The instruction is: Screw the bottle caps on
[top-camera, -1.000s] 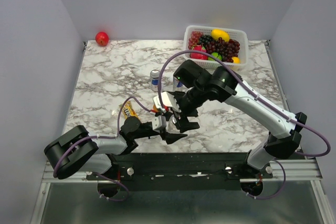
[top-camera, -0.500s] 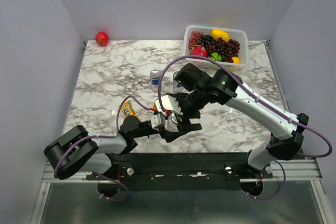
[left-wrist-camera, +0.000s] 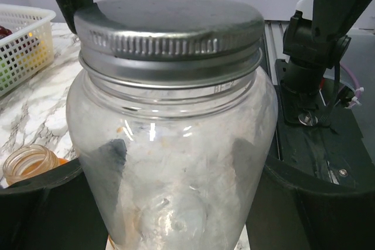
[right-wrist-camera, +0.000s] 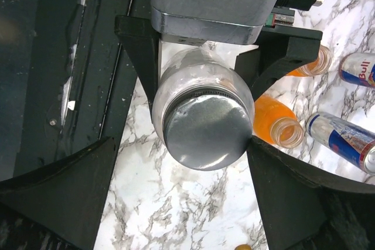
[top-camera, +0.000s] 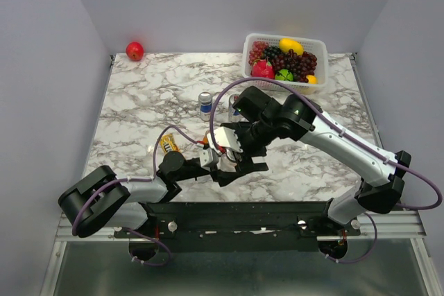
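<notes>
This is a robot test cell in a lab, not a lived-in room. A white-and-grey marble-patterned surface is boxed in by plain pale grey walls along its left, far and right edges. A bare aluminium rail spans the near edge, with two robot arms mounted there. Staged props sit at the far corners: a red apple and a white plastic fruit basket.

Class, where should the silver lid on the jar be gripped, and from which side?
By its ribbed rim, from directly above: the silver lid sits atop the upright glass jar, whose body the left gripper clamps.
</notes>
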`<state>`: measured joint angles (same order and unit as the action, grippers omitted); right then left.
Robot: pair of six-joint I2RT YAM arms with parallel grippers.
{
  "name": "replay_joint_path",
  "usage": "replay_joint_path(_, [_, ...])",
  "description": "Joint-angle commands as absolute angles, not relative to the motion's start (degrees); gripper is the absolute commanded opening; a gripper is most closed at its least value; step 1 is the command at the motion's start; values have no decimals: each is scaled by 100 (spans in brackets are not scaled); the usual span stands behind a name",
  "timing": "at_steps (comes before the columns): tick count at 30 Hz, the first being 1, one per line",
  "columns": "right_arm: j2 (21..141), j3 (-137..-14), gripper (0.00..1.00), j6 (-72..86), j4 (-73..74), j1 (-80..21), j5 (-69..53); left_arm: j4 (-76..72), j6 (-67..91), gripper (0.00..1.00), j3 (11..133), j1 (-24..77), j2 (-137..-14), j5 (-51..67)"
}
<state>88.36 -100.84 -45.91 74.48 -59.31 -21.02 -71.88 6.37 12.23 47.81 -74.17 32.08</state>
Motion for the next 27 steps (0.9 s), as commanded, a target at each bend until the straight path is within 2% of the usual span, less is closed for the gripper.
replay_joint_path(1, [8631, -10019, 100, -4483, 8007, -5985, -1907, -7365, 721, 0, 1336, 4632, -7365, 2909])
replay_joint_path(17, [8622, -10116, 98, -4289, 8271, -5985, -1969, -7330, 738, 0, 1362, 4553, -7435, 2944])
replay_joint_path(27, [8938, -10345, 95, -3648, 7288, -5985, -784, -7286, 703, 0, 1318, 4597, -7462, 3304])
